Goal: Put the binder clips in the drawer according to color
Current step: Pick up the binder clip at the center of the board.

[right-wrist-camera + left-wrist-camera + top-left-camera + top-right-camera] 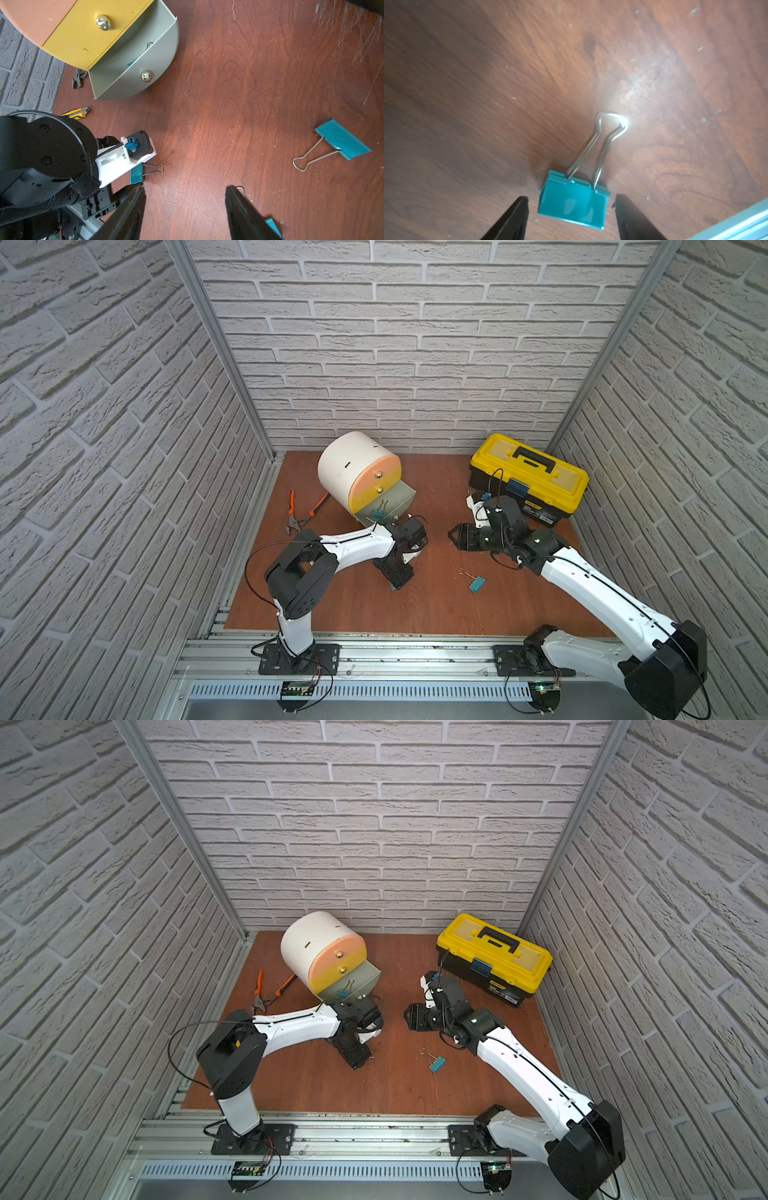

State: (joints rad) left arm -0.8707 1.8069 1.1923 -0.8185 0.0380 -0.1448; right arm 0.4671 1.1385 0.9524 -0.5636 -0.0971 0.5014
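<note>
The left hand [571, 197] is released: its fingers [512, 218] are spread either side of a teal binder clip [573, 205] lying on the worktop [488, 83], with a gap on both sides. The left forearm reaches toward 2 o'clock and the wrist is bent so the hand points down, at 6 o'clock of the drum cabinet [353, 468]. The cabinet's grey-green bottom drawer [405, 497] stands pulled out with a second teal clip [379, 513] inside. The right hand [186, 188] is spread wide and empty, held well above the worktop and pointing toward 9 o'clock. Only its wrist view shows a utility knife [76, 113] and a half-hidden clip [273, 225] behind one finger. Both top views show a loose clip [476, 584] at the right hand's 5 o'clock.
</note>
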